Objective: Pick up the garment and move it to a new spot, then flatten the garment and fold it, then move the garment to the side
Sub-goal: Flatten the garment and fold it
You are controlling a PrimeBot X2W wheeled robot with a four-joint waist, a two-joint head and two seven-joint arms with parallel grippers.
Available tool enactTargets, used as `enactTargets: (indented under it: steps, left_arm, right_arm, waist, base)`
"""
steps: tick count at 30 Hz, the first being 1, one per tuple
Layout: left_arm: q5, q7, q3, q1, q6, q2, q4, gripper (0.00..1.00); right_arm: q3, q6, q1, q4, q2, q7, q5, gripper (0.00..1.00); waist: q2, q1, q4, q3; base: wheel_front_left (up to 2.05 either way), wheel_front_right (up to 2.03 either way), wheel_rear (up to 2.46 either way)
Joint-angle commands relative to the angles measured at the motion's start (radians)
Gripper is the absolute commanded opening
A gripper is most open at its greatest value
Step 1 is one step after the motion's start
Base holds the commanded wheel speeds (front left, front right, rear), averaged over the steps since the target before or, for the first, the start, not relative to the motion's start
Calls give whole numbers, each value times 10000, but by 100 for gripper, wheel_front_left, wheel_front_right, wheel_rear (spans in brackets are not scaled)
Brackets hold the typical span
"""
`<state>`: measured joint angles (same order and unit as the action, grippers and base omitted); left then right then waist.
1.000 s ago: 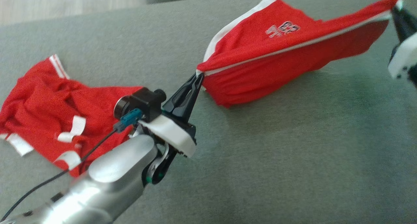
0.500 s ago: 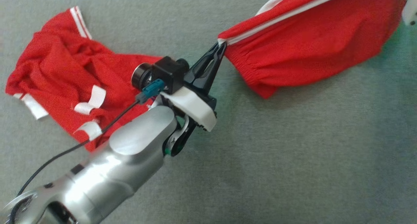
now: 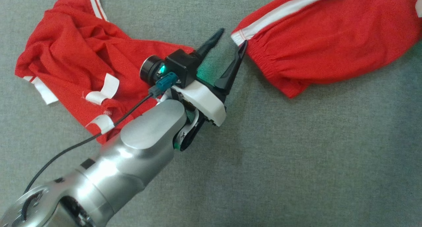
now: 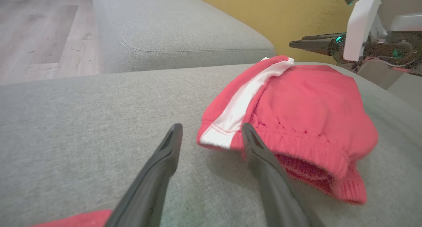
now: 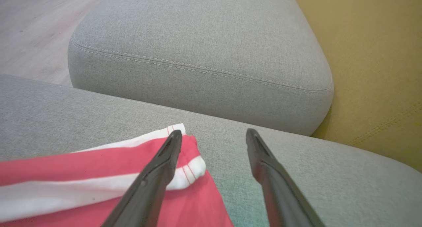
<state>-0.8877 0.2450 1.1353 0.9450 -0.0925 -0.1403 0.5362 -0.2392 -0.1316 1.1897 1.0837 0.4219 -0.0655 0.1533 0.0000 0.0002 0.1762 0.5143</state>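
The garment [image 3: 329,45] is a red pair of shorts with a white side stripe. It lies slack on the grey cushion [image 3: 296,154] at the upper right of the head view. My left gripper [image 3: 232,37] is open beside its gathered waistband corner. In the left wrist view the right finger [image 4: 260,154] overlaps the edge of the shorts [image 4: 306,105], and their white-striped corner shows loose between the tips of that gripper [image 4: 211,128]. My right gripper [image 5: 214,134] is open too, its left finger over the striped hem corner [image 5: 184,167] at the other end. The left wrist view shows that right gripper [image 4: 293,43] hovering just past the shorts.
A second red garment [image 3: 75,58] with white trim lies crumpled on the left, partly under my left forearm [image 3: 132,154]. Past the cushion stand another grey cushion [image 5: 197,45], a yellow panel [image 5: 379,55] and a wooden floor [image 4: 39,32].
Both grippers have opened and let go of the shorts, which were stretched between them and now rest on the cushion. The head camera has tilted down.
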Motion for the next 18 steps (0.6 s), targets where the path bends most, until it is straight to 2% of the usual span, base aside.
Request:
enactTargets:
  steps: [1, 9, 14, 18]
  left_arm:
    - [130, 109, -341, 388, -54, -120, -77, 100]
    - [342, 159, -972, 239, -283, -288, -21, 100]
    - [885, 165, -2083, -200, -622, -576, -585, 100]
    - [1594, 166, -3181, -767, -973, -907, -1225, 100]
  right_arm:
    - [26, 9, 303, -14, -33, 270, -215, 100]
    - [622, 9, 397, 604, -321, 1321, -169, 100]
    - [826, 9, 88, 345, -681, 2616, 199, 100]
    - [764, 9, -548, -497, -1046, 3127, 793, 100]
  waist:
    - [0, -2, -52, -96]
    - [0, -2, -390, -737]
    - [0, -2, -677, -1419]
    - [0, -2, -939, -2028]
  base:
    - [0, 0, 0]
    - [0, 0, 0]
    - [0, 0, 0]
    - [0, 0, 0]
